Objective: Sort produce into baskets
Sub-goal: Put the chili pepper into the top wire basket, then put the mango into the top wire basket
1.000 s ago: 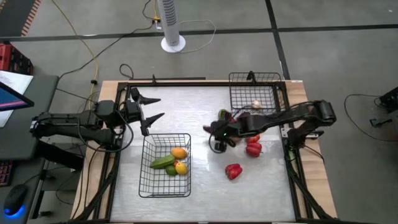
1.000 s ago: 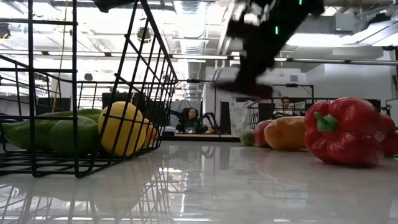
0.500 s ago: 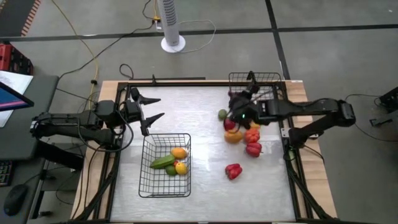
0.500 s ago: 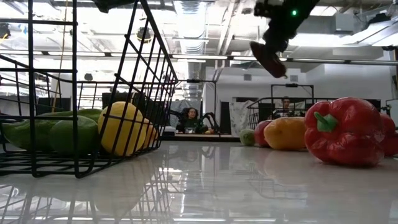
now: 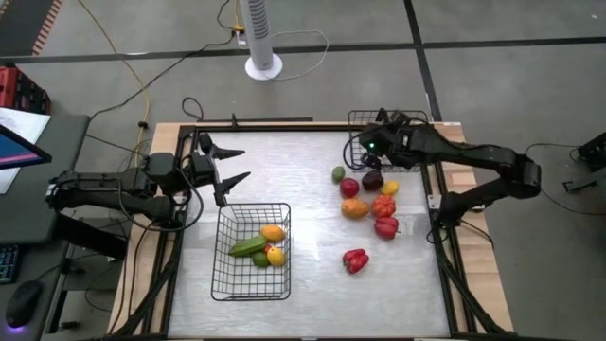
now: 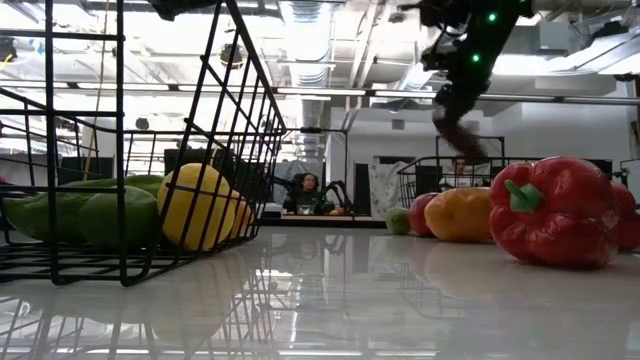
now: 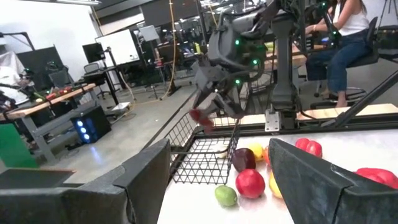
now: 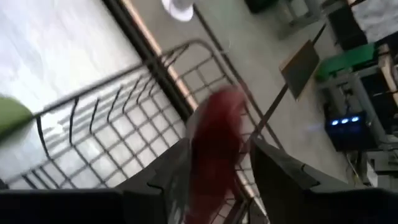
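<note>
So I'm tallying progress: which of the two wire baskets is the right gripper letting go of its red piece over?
The far basket at the table's back right corner, under the right gripper; the near basket, already holding produce, sits front left.

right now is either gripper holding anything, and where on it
The right gripper is opening and letting go of a dark red piece of produce over the far basket. The left gripper is open and holds nothing.

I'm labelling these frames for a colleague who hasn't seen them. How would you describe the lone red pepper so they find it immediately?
Start at the table and find the loose pile of produce near the right arm's basket. The lone red pepper lies on bare tabletop, clear of that pile, toward the table's near edge. Unlike the other red pieces, it touches nothing.
</note>
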Available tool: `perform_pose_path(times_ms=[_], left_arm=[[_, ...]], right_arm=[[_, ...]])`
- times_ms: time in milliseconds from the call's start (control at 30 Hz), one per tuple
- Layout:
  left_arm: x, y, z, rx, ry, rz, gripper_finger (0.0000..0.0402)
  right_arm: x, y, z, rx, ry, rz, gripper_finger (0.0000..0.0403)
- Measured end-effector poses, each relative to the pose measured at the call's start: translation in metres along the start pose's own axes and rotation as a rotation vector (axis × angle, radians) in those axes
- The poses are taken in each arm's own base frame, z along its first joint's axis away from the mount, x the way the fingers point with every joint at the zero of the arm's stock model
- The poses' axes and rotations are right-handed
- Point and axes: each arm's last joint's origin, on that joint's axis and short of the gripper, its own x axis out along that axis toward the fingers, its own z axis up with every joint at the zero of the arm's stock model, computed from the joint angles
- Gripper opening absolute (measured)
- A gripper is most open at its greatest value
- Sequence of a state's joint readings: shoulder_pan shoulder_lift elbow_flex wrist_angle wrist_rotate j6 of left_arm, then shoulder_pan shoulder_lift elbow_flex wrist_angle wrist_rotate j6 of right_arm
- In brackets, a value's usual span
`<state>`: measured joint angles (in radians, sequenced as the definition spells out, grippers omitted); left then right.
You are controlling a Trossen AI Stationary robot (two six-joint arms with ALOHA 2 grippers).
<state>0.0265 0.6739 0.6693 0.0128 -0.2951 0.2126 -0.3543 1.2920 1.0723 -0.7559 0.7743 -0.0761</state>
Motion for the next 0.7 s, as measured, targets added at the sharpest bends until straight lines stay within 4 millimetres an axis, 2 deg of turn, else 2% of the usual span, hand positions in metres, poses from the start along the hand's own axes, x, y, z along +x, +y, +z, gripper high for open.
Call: perform_pose_path(times_ms=[200, 300, 500, 700], left_arm=[[0.0, 0.0, 0.0, 0.0, 0.0, 0.001, 0.0258], [0.0, 0.0, 0.0, 0.0, 0.0, 0.002, 0.0258], [0.0, 0.0, 0.0, 0.009, 0.002, 0.01, 0.0258], [0.0, 0.0, 0.0, -0.008, 0.002, 0.012, 0.0258]], right_arm=[[0.005, 0.001, -0.006, 0.047, 0.039, 0.013, 0.0252], [-0.002, 0.01, -0.006, 0.044, 0.028, 0.089, 0.0265], [-0.038, 0.048, -0.006, 0.022, -0.054, 0.412, 0.0267], [-0.055, 0.083, -0.016, -0.044, 0.01, 0.503, 0.0268]])
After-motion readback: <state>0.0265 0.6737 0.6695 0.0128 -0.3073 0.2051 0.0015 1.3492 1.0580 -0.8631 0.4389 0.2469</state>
